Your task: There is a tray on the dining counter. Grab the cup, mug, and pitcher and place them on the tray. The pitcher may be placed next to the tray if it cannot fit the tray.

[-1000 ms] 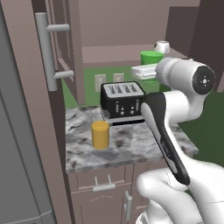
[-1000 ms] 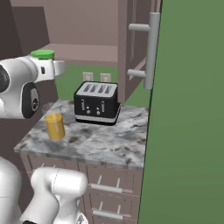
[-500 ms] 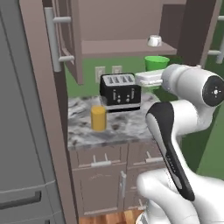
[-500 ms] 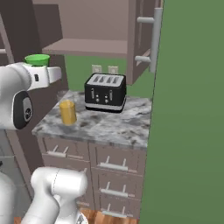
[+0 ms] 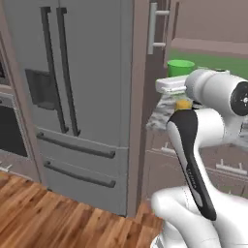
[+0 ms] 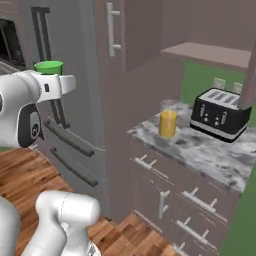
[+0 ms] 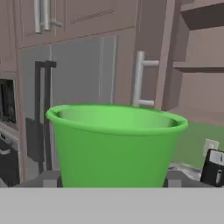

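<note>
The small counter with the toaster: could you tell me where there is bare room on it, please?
In the right base view, the counter is bare along its front edge, ahead of the pitcher and the toaster, out to its near right corner. It is crowded at the back, where both stand, with a narrow gap between them.

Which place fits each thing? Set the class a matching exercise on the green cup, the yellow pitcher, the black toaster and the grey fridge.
Things:
1. cup
2. pitcher
3. toaster
4. fridge

Places:
A. far end of the small marbled counter
B. standing on the floor, left of the cabinet
C. held upright at the robot's hand
D. near end of the small marbled counter

Pairs: 1-C, 2-D, 3-A, 4-B
</note>
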Controlling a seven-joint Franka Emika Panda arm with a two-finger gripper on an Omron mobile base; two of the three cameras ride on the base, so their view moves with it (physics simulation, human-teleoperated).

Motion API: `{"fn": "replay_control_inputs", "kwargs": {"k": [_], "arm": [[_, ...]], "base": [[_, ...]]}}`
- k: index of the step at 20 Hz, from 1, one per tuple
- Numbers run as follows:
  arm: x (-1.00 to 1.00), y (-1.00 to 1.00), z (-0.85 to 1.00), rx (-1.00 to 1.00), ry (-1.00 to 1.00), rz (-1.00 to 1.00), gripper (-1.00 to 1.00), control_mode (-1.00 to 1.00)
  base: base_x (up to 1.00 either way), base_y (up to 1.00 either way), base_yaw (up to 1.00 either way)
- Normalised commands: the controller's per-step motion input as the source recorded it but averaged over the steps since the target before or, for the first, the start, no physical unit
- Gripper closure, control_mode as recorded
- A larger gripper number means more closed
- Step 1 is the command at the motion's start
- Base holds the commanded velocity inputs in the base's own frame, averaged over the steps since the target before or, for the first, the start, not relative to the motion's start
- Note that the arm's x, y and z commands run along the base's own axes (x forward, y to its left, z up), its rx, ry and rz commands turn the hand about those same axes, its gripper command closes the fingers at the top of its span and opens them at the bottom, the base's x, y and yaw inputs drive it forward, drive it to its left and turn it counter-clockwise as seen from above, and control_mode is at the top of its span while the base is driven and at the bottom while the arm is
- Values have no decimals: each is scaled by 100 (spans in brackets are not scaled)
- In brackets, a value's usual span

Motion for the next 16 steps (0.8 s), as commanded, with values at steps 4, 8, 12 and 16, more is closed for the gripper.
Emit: {"fn": "replay_control_inputs", "kwargs": {"k": [4, 8, 12, 16], "arm": [[0, 0, 0, 0, 0, 0, 100, 100], [0, 0, 0, 0, 0, 0, 100, 100], [0, 0, 0, 0, 0, 0, 100, 100], [0, 0, 0, 0, 0, 0, 100, 100]], "base": [[-21, 9, 100], [-14, 0, 100], [-13, 0, 100], [-12, 0, 100]]}}
